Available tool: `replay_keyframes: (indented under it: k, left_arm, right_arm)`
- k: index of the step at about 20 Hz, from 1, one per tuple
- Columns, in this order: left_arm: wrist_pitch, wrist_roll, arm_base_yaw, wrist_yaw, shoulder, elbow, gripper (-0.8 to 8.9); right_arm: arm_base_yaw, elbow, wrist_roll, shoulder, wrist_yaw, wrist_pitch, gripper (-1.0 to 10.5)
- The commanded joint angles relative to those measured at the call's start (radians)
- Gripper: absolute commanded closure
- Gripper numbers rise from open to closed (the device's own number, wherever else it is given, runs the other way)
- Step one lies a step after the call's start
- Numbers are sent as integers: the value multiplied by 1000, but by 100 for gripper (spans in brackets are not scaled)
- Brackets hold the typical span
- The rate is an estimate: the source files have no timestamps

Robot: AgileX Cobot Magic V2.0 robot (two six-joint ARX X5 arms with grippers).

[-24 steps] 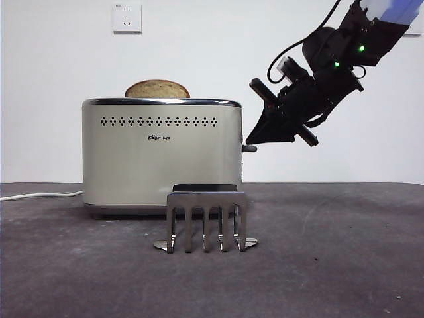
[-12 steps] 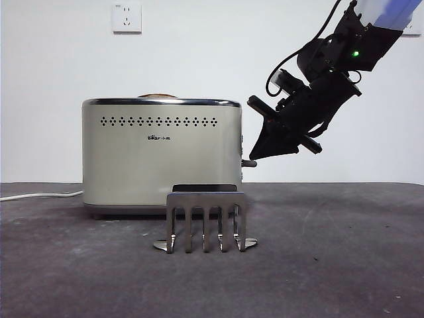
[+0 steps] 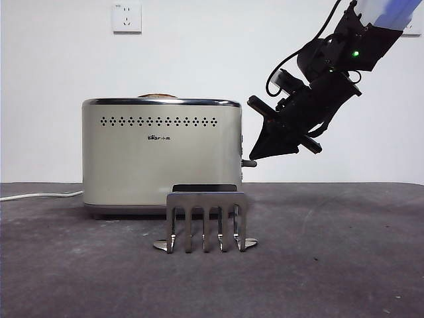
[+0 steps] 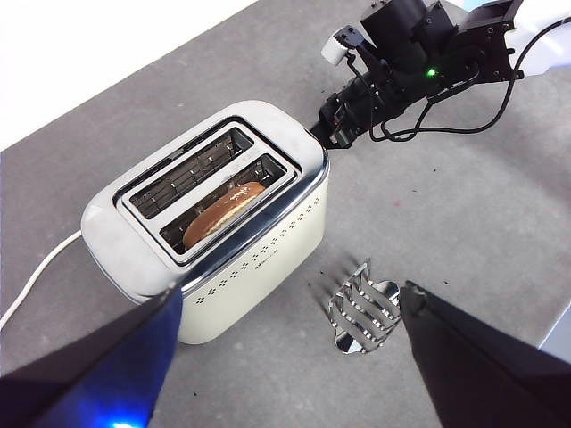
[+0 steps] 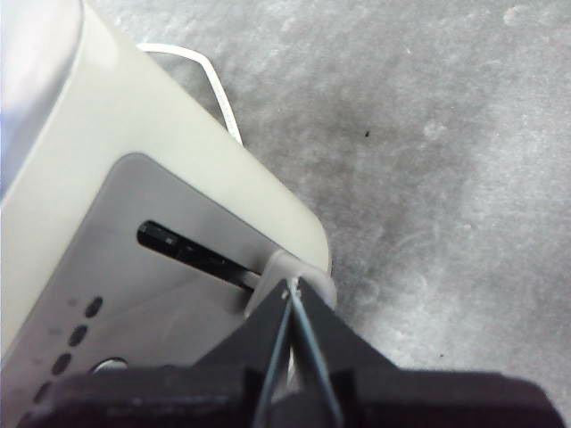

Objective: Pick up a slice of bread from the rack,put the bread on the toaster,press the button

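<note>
Cream-beige toaster (image 3: 162,154) on the grey bench (image 3: 331,265), lever end facing my right fingers (image 5: 290,290). I keep this pair pressed together, holding nothing, so that the joined tips act as one blunt point on the button (image 5: 299,272), which sits at the low end of its dark slot (image 5: 192,251). I judge the press to be complete or nearly so. The slice of bread (image 4: 223,208) stands sunk in the slot nearer the vent holes, only its domed crust showing at the chrome rim; the other slot holds nothing. The rack (image 3: 205,221), just in front of the toaster, carries no slice between its prongs. My left fingers (image 4: 285,357) hang high above the bench, spread wide and empty, clear of the working arm.
</note>
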State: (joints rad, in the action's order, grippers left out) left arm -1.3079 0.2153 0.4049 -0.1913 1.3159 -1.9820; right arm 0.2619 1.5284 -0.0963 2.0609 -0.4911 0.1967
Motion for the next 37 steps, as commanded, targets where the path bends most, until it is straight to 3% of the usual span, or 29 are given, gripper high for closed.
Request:
replay_keyframes:
  k: [1, 4, 10, 13, 18, 24, 26, 27, 37]
  left_arm:
    - [2, -7, -1, -1, -1, 2, 405]
    - [1, -6, -1, 0, -1, 2, 405]
    - [2, -6, -1, 0, -1, 2, 405]
    - [-1, -6, -1, 0, -1, 2, 405]
    - [-29, -6, -1, 0, -1, 2, 406]
    - [-71, -6, -1, -1, -1, 2, 419]
    - [-77, -7, -1, -1, -1, 2, 642]
    - [-77, -7, -1, -1, -1, 2, 827]
    - [-77, -6, -1, 4, -1, 2, 818]
  right_arm:
    - [2, -24, -8, 40, 6, 10, 958]
    - [0, -12, -64, -8, -50, -36, 958]
    - [-6, -5, -55, -249, -48, 21, 959]
    - [-6, -5, 2, -407, -54, 219, 958]
    - [22, -5, 187, -653, -56, 718, 958]
    - [35, -5, 274, -800, -56, 977, 958]
    - [35, -5, 275, -838, -55, 1006, 958]
    - [35, -5, 275, -854, -54, 1006, 958]
    - [34, -5, 270, -866, -53, 1003, 946]
